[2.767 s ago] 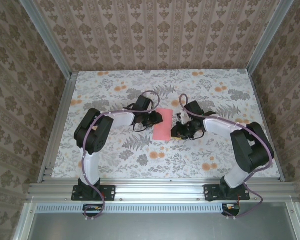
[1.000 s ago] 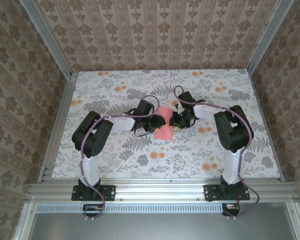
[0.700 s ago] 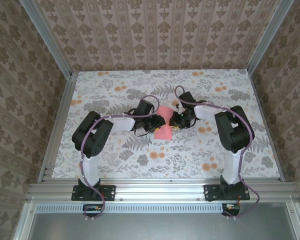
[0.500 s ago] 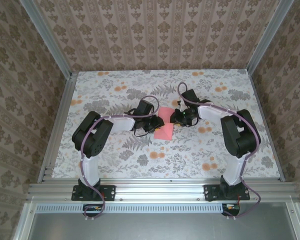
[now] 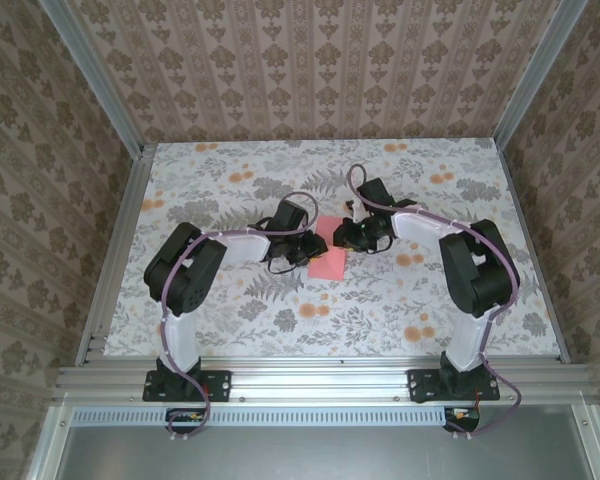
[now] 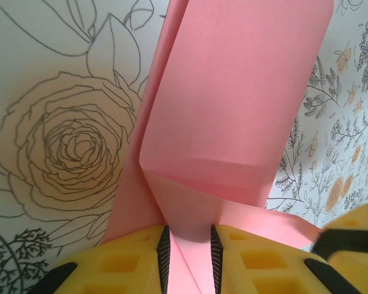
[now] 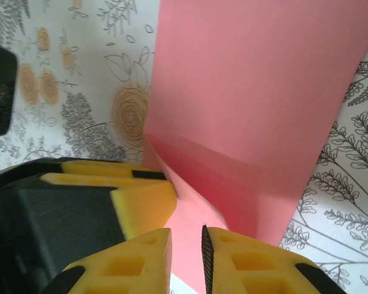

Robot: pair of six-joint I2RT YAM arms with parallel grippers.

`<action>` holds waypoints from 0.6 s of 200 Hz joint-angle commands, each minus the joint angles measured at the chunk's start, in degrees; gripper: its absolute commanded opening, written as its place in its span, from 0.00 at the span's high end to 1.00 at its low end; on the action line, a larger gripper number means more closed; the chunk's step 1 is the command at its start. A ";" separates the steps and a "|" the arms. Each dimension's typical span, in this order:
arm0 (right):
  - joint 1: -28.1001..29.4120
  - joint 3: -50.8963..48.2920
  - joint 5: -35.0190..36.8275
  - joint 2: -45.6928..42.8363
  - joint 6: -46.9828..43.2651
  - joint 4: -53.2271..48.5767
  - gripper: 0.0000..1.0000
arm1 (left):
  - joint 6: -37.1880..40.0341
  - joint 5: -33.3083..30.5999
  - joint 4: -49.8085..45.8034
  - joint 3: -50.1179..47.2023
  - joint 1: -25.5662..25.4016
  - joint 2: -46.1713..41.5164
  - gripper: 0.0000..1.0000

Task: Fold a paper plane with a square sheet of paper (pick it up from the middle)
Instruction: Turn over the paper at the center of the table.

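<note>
The square sheet of paper is pink-red and lies partly folded at mid-table, with one flap standing up off the cloth. My left gripper reaches it from the left. In the left wrist view its yellow jaws are shut on a raised ridge of the sheet. My right gripper meets the sheet from the right. Its jaws stand a narrow gap apart with pink paper in that gap; whether the pads pinch it is unclear. A left fingertip shows close beside them.
The floral tablecloth covers the table, which is fenced by aluminium rails and patterned walls. Both arm bases sit at the near edge. Orange flower prints dot the cloth.
The right arm has drawn in toward the sheet from the right. The left jaws have stayed about as closed on the paper. The sheet looks smaller and more folded than before.
</note>
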 commanded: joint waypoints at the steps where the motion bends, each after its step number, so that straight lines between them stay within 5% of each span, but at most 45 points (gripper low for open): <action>1: -0.04 1.76 2.24 2.20 -1.22 -3.56 0.78 | 1.30 -0.64 -1.34 0.54 -0.19 -0.40 0.73; 65: -1.95 -0.03 1.45 5.05 1.66 -0.62 0.77 | 0.61 0.41 -0.04 0.61 -0.20 -0.43 0.63; 120: -2.56 -1.31 -0.56 6.04 2.91 0.87 0.78 | -0.48 3.15 6.05 0.38 0.10 0.55 0.65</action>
